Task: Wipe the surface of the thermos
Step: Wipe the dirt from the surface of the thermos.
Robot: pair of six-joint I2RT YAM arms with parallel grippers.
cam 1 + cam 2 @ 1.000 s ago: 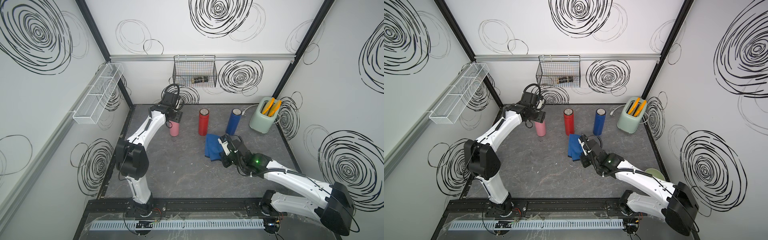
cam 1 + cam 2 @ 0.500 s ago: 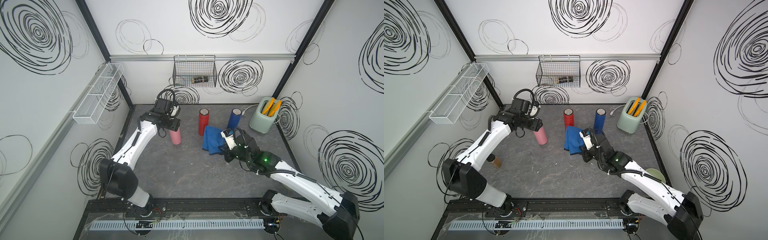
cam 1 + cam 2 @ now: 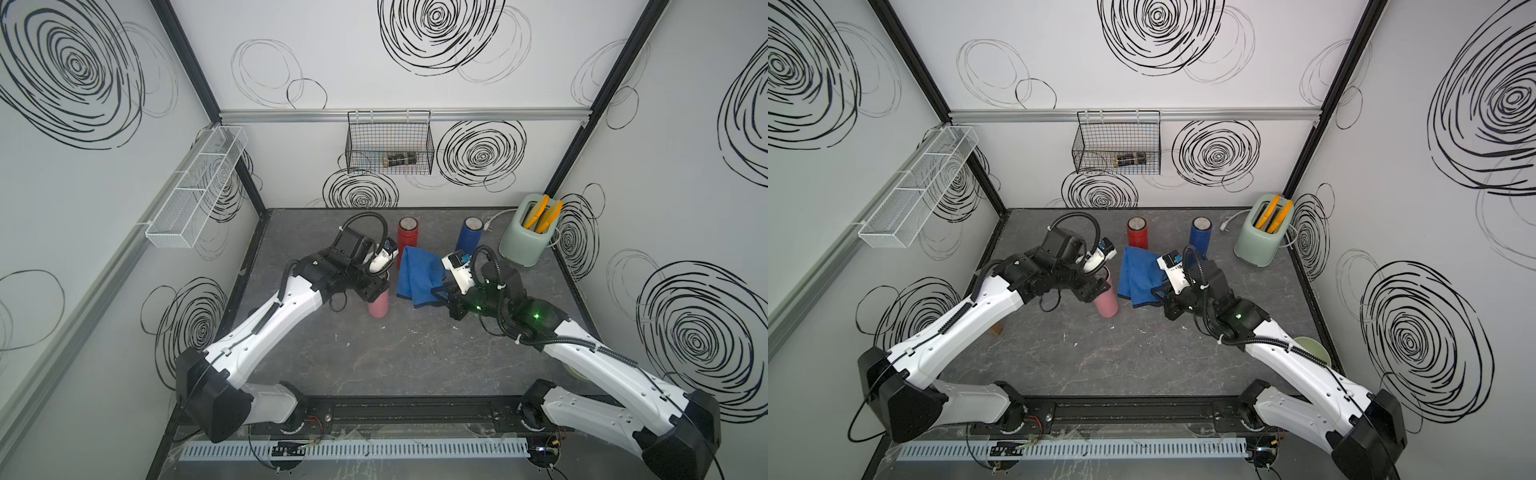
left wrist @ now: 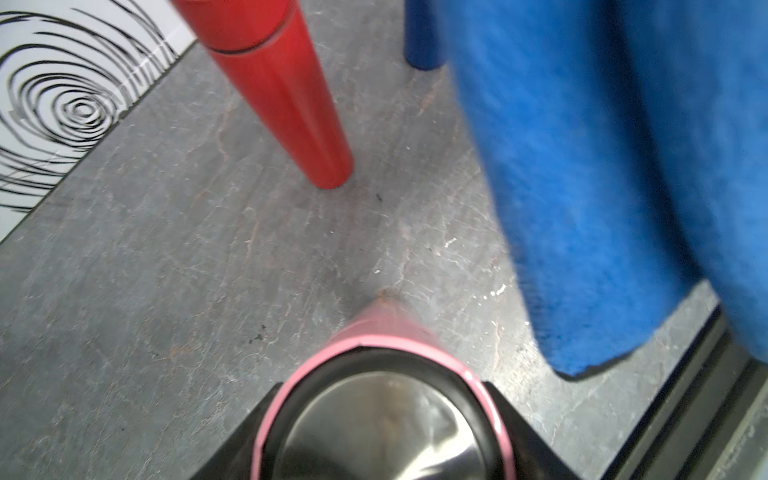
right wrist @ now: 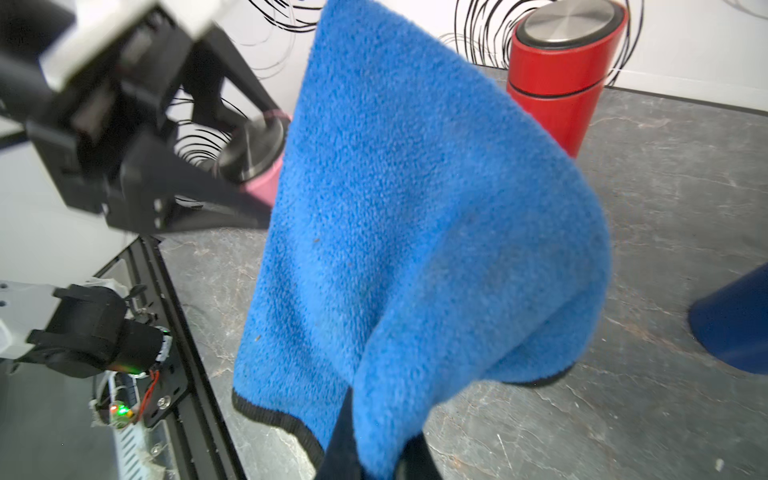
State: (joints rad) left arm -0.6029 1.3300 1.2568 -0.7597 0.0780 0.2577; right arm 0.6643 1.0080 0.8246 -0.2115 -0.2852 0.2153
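Grey stone-patterned tabletop (image 3: 374, 365) carries the pink thermos (image 3: 378, 308) near its middle, with the left gripper (image 3: 376, 289) clamped around its lid end. Just beside the pink thermos, with a gap between, a blue cloth (image 3: 417, 274) hangs pinched in the right gripper (image 3: 441, 296). Beyond the pink thermos stand a red thermos (image 3: 407, 239) and a blue thermos (image 3: 469, 239).

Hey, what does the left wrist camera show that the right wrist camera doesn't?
Only the left wrist view looks straight down on the pink thermos, clamped in the left gripper. Only the right wrist view shows the steel top of the red thermos and the right gripper pinching the blue cloth. Both show the blue thermos, the pink and red ones, the cloth and the grey table.
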